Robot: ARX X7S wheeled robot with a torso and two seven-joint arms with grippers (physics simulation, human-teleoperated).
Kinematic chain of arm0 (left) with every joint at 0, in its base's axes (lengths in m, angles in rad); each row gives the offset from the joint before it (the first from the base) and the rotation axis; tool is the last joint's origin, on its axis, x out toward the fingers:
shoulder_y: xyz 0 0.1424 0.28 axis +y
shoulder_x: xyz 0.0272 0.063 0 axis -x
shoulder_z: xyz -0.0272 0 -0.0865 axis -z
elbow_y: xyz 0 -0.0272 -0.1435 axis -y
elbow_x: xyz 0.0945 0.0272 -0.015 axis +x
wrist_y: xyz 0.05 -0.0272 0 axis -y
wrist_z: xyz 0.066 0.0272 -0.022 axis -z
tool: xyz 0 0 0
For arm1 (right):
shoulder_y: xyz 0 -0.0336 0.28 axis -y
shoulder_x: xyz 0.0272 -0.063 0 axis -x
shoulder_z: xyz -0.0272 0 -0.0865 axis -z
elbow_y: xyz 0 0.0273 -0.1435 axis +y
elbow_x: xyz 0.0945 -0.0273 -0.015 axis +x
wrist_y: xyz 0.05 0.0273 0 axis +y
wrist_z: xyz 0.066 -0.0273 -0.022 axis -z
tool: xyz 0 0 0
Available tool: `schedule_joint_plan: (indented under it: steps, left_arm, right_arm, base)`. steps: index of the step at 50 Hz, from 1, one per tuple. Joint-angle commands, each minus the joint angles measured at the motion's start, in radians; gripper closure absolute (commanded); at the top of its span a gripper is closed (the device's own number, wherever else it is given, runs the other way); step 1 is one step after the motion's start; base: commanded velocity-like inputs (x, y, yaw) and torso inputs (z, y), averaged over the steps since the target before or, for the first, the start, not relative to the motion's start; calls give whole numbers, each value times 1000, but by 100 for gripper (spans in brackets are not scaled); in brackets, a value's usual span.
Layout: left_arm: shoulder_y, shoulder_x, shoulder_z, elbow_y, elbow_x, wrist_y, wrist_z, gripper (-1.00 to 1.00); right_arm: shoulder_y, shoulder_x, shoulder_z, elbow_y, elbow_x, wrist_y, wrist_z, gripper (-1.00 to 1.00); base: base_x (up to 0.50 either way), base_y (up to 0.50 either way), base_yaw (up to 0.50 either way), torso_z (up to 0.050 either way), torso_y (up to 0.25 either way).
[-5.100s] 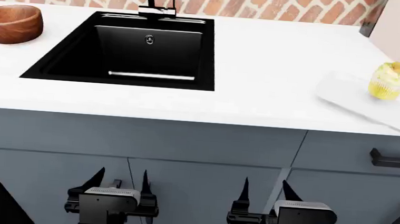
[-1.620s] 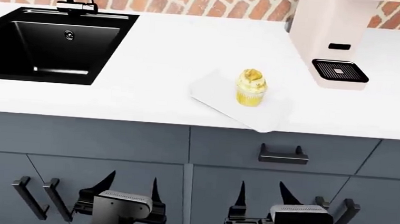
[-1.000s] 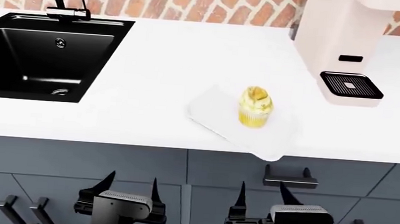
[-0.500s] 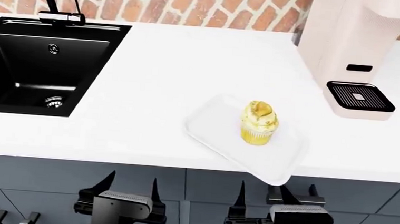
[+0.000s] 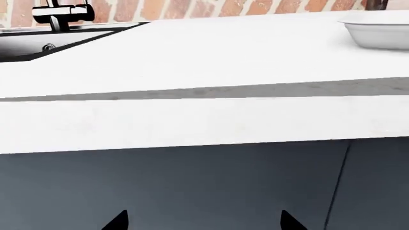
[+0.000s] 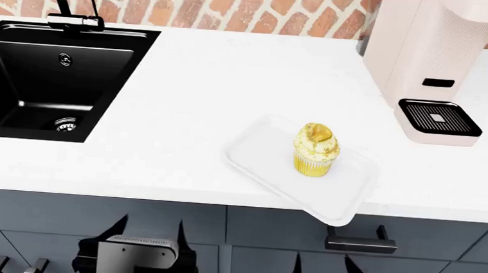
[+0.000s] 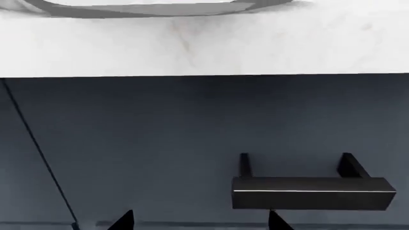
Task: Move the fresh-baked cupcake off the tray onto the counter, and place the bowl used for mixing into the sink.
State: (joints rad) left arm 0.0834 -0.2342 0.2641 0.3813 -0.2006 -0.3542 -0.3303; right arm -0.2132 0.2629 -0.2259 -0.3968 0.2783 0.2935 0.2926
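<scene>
The cupcake with yellow frosting stands upright on the white tray, which lies on the white counter with one corner over the front edge. The tray's rim also shows in the left wrist view and the right wrist view. The black sink is at the left, and shows in the left wrist view. The bowl is out of view. My left gripper and right gripper are open and empty, low in front of the cabinets, below counter height. The cupcake is hidden in both wrist views.
A black faucet stands behind the sink. A pale pink coffee machine stands at the back right of the counter. A black drawer handle sticks out just under the tray's corner, close before my right gripper.
The view swung right from the sink and bowl to the cupcake and closed in. Since half a second ago both grippers have dropped lower in view, the right one more.
</scene>
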Motion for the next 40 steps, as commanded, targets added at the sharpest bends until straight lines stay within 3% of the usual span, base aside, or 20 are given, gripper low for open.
schedule_joint_plan:
  steps: [1, 14, 16, 17, 19, 20, 22, 25, 27, 30, 33, 40]
  left_arm:
    - [97, -57, 16, 261, 0, -153, -52, -100]
    - [237, -168, 38, 663, 89, -291, -133, -100]
    - [210, -223, 12, 665, -10, -253, -201, -100]
    - [174, -289, 25, 666, -92, -236, -276, -100]
    - [41, -482, 113, 666, -311, -161, -503, -100]
    - [-65, -585, 190, 666, -403, -116, -614, -100]
    - [-217, -687, 321, 665, -482, -66, -724, -100]
    - [-296, -708, 349, 663, -539, -56, -746, -100]
    - [-346, -708, 345, 656, -578, -67, -739, -100]
    - [-377, -699, 339, 630, -613, -42, -689, -100]
    - [-402, -687, 305, 590, -676, 4, -665, -100]
    - [-508, -651, 297, 510, -793, -54, -661, -100]
  right_arm:
    - [-150, 74, -12, -273, 8, 92, 34, -100]
    - [-290, 225, -141, -637, -196, 81, 29, -100]
    - [-261, 267, -164, -650, -200, 19, 57, -100]
    - [-235, 293, -179, -650, -216, -13, 91, -100]
    - [-121, 424, -245, -650, -134, -57, 240, -100]
    - [27, 559, -358, -650, -37, -66, 390, -100]
    - [327, 739, -658, -650, 79, -125, 637, -100]
    - [777, 829, -1090, -650, 160, -193, 852, -100]
    - [1077, 835, -1352, -650, 216, -235, 960, -100]
    - [1419, 821, -1599, -650, 284, -288, 1077, -100]
    - [1461, 833, -1580, -626, 375, -340, 1064, -100]
    - [1551, 851, -1529, -577, 548, -346, 1026, -100]
  base:
    - [0, 0, 0, 0, 0]
    - [0, 0, 0, 0, 0]
    - [0, 0, 0, 0, 0]
    - [0, 0, 0, 0, 0]
    - [0, 0, 0, 0, 0]
    - [0, 0, 0, 0, 0]
    - [0, 0, 0, 0, 0]
    - [0, 0, 0, 0, 0]
    - [0, 0, 0, 0, 0]
    - [0, 0, 0, 0, 0]
    - [0, 0, 0, 0, 0]
    - [0, 0, 0, 0, 0]
